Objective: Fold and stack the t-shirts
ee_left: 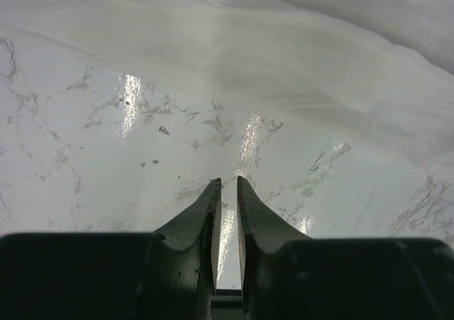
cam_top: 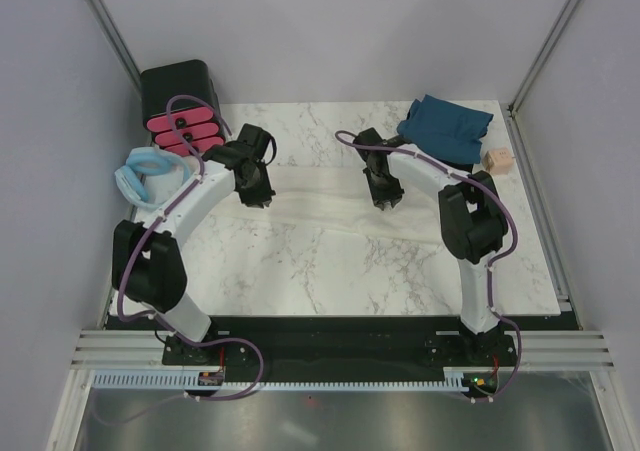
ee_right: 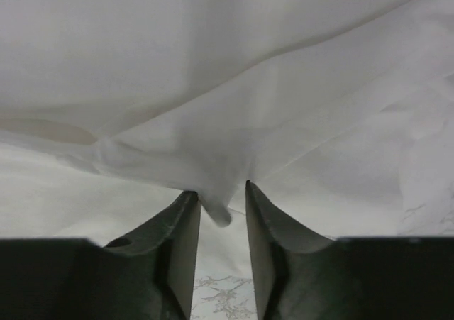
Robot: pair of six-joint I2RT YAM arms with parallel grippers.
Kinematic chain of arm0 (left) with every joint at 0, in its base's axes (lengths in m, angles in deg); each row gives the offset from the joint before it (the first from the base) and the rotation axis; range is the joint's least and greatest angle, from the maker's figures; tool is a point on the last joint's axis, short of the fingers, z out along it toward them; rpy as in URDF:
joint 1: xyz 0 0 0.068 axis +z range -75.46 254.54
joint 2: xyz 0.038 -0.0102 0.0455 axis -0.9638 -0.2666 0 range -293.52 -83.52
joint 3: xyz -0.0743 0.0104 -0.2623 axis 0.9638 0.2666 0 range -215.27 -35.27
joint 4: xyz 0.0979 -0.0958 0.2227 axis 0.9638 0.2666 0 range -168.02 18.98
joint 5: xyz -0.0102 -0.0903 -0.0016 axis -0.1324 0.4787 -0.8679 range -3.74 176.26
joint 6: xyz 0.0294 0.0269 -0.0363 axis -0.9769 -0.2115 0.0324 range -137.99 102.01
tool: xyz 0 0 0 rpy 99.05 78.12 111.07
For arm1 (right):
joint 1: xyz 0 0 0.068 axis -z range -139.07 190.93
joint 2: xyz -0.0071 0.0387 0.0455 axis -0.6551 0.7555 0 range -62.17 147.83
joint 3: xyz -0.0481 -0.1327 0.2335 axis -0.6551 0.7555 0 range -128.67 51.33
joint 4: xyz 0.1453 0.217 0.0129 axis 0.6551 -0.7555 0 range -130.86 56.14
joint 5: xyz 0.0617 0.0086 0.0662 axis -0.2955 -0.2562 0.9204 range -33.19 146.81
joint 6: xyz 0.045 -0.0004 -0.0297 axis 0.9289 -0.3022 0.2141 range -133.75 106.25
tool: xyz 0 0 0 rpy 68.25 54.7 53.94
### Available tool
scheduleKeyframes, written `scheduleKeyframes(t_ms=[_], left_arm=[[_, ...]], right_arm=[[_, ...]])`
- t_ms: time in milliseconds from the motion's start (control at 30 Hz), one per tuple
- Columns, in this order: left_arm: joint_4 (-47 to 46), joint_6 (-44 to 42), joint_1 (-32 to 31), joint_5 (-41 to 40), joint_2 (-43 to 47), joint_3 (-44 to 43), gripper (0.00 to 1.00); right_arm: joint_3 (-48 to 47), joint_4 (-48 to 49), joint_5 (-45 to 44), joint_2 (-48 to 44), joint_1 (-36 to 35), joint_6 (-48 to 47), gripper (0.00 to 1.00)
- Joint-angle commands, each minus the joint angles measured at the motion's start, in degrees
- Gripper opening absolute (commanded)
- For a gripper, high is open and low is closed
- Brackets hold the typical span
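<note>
A: Where is the large plain cream-white cloth t-shirt (cam_top: 322,199)?

B: It lies spread crosswise over the middle of the white marble-patterned table (cam_top: 330,281), and both arms reach down to it. The plain dark teal-blue cloth t-shirt (cam_top: 445,126) lies folded at the far right corner, well apart.

A: And the jaws?

B: The right gripper (ee_right: 222,190) stands spread, with a small tuck of the cream cloth poking down between its fingertips. The tuck touches one finger but not clearly the other, so I judge it not clamped yet. The left gripper (ee_left: 227,186) has its jaws nearly together. Bare marble shows through the thin slit and nothing is in it. The shirt's edge lies just ahead of it.

A: So how should the fold go?

B: I'd have the right close fully on that tuck, deep enough that the cloth cannot slip out. The left should spread, move forward to the edge and pinch at a matching spot. Then both should lift together, level, and carry the edge across evenly so the fold lands straight.
</note>
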State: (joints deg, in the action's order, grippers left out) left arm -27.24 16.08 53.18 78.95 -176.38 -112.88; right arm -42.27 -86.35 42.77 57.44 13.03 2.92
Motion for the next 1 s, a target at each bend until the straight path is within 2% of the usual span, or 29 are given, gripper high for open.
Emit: scheduleKeyframes(t_ms=[0, 100, 200, 233, 267, 533, 700, 967], left_arm=[[-1.0, -0.1, -0.3, 0.3, -0.7, -1.3, 0.21], [-1.1, -0.1, -0.3, 0.8, -1.3, -1.6, 0.21], [-1.0, 0.2, -0.4, 1.3, -1.5, -1.7, 0.2], [-1.0, 0.3, -0.4, 1.4, -1.8, -1.8, 0.2], [-1.1, 0.3, -0.3, 1.4, -1.9, -1.8, 0.2], [-1.1, 0.5, -0.3, 2.1, -2.2, -2.4, 0.2], [-1.0, 0.5, -0.3, 4.2, -3.0, -2.7, 0.2], [-1.0, -0.9, -0.3, 5.4, -4.3, -5.2, 0.2]], right_arm=[[-5.0, -0.9, -4.3, -0.8, 0.0, 0.4, 0.35], [-6.1, -0.9, -4.1, -1.2, 0.0, 0.8, 0.34], [-7.3, -0.9, -4.2, -0.6, 0.0, 1.0, 0.16], [-7.5, -1.0, -4.2, -0.3, 0.0, 0.7, 0.05], [-7.8, -1.2, -4.0, 0.3, 0.0, 0.6, 0.03], [-12.7, -2.8, -3.5, 1.2, 0.0, -0.3, 0.0], [-19.8, -5.6, -3.5, 5.0, 0.0, -0.7, 0.0], [-25.6, -5.7, -2.0, 8.4, 0.0, -0.1, 0.0]])
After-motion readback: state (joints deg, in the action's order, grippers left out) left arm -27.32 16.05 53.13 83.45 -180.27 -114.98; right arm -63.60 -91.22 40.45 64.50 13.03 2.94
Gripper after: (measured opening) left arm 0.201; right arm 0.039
